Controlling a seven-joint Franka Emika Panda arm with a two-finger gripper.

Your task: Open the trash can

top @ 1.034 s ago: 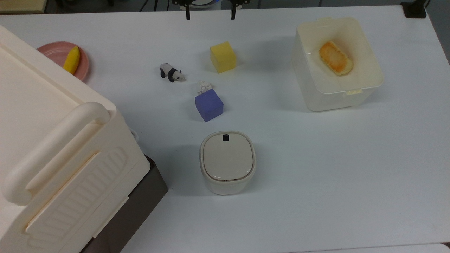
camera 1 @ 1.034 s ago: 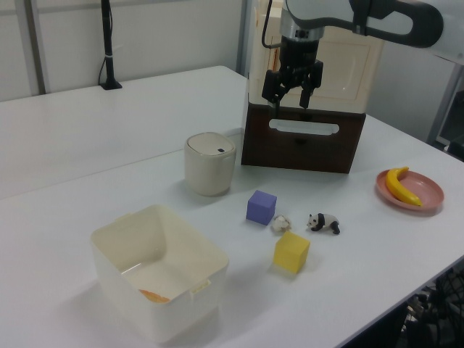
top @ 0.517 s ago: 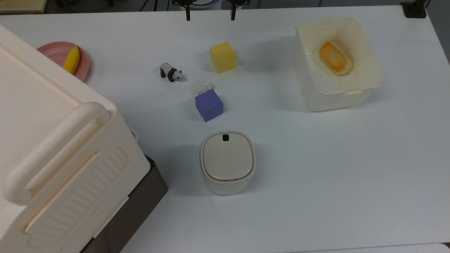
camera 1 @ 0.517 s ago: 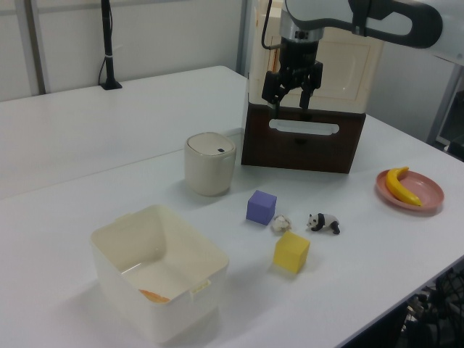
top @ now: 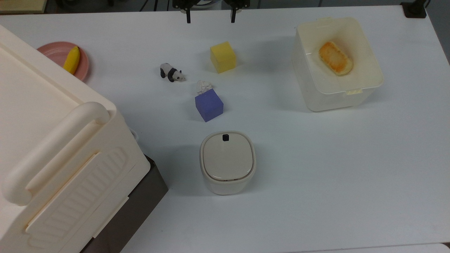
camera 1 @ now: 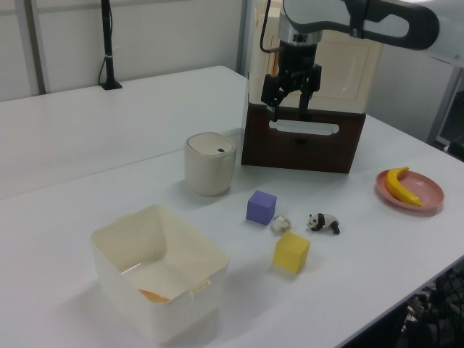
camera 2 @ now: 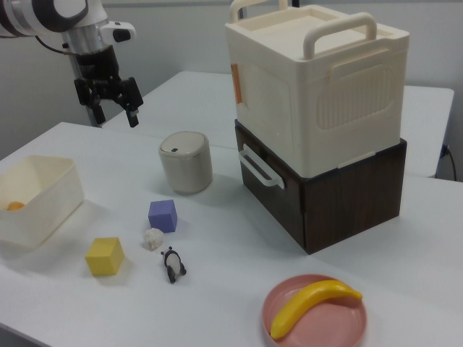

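Trash can [top: 227,162] sits near the middle of the white worktop [top: 316,175], lid [top: 227,157] shut flat, its small black button [top: 226,137] on the rim edge that faces the purple cube [top: 209,104]. In the top view the purple cube lies just above it, with a crumpled white scrap [top: 204,86] touching the cube's far side, and the yellow cube [top: 223,57] and a toy panda [top: 172,72] further up.

The gripper [camera 1: 287,107] hangs high in the air with its jaws spread apart and nothing between them, pointing down. In the top view its fingertips show at the top edge, well apart from the can — the can lies almost straight down the picture from them, past the yellow and purple cubes. In the left view the gripper is up and to the right of the can, in front of the big cream box [camera 1: 341,65] stacked on a dark brown crate [camera 1: 304,141].

My reading: nothing of the opening is done yet; the coming move is a descent toward the button side of the lid.
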